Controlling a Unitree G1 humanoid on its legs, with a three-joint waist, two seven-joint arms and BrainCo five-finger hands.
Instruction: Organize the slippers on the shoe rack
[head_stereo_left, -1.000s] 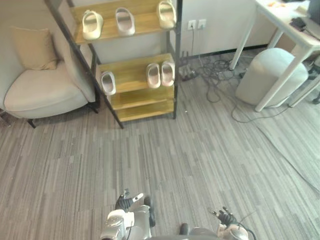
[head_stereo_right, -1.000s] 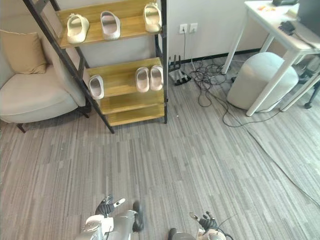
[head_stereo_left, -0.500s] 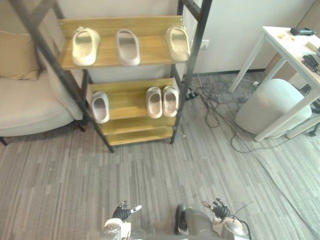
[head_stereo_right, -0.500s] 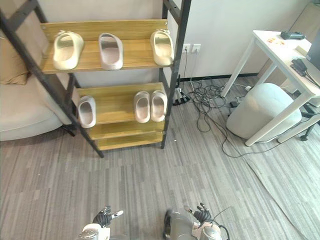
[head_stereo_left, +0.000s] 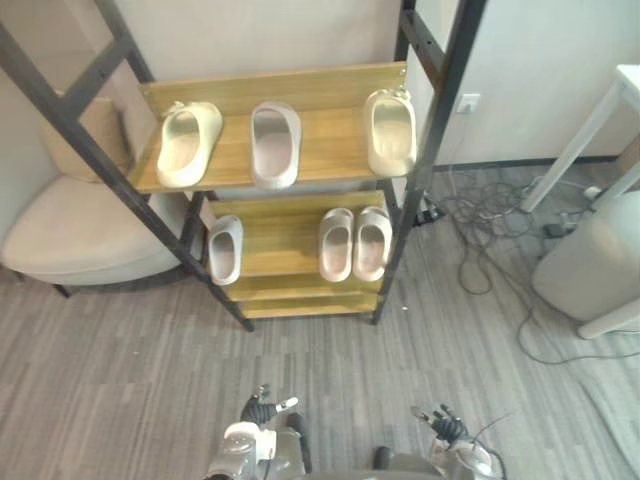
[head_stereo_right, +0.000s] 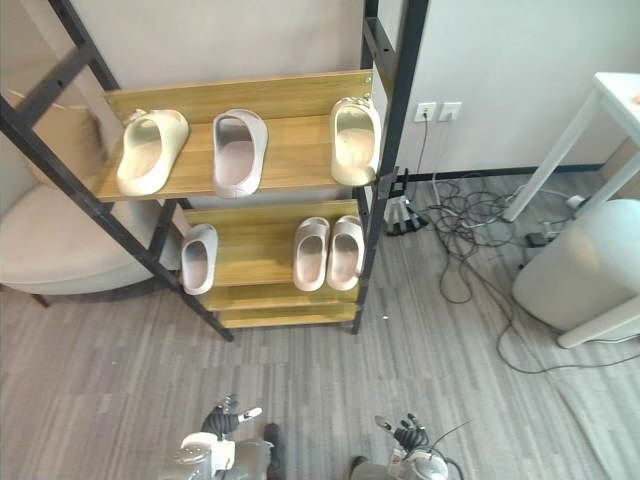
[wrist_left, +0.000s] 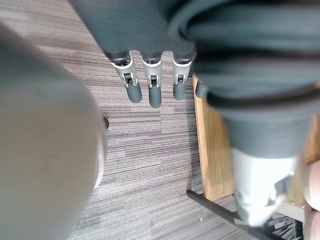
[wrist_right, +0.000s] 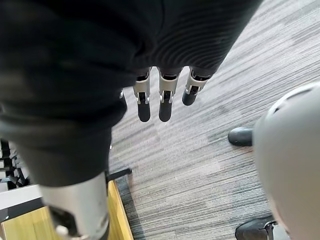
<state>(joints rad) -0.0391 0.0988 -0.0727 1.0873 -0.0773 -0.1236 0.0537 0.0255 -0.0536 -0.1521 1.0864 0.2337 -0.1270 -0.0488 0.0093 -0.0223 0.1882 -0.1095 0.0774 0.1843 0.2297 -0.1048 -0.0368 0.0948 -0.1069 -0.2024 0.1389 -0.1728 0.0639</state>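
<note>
I am looking down at the shoe rack (head_stereo_left: 335, 150), which is filling the upper middle of both head views. On its top shelf three slippers are lying side by side, apart from one another. A beige slipper (head_stereo_left: 188, 143) is sitting at the left and a grey slipper (head_stereo_left: 274, 143) in the middle. A second beige slipper (head_stereo_left: 391, 131) is lying at the right end, close against the black post. On the shelf below, a lone pale slipper (head_stereo_left: 224, 250) is sitting at the left end. A pale pair (head_stereo_left: 338, 244) is lying towards the right, the two touching along their sides.

The left robot hand (head_stereo_left: 262, 408) is hanging at the bottom edge, left of centre, above the grey striped carpet (head_stereo_left: 130, 360) and well apart from the rack. In its wrist view I am seeing its fingers (wrist_left: 153, 87) stretching straight out, open and free. The right robot hand (head_stereo_left: 443, 424) is showing at the bottom edge, right of centre. Its fingers (wrist_right: 165, 97) are likewise reaching out straight and relaxed, open above the carpet.

At the left of the frame a cream armchair (head_stereo_left: 70, 235) with a cushion (head_stereo_left: 100, 135) is standing behind the rack's slanting black frame. To the right of the rack, black cables (head_stereo_left: 480, 235) are sprawling over the carpet below a wall socket (head_stereo_left: 466, 103). At the right edge a rounded pale pouf (head_stereo_left: 600, 265) is sitting beside the leg of a white desk (head_stereo_left: 590, 125).
</note>
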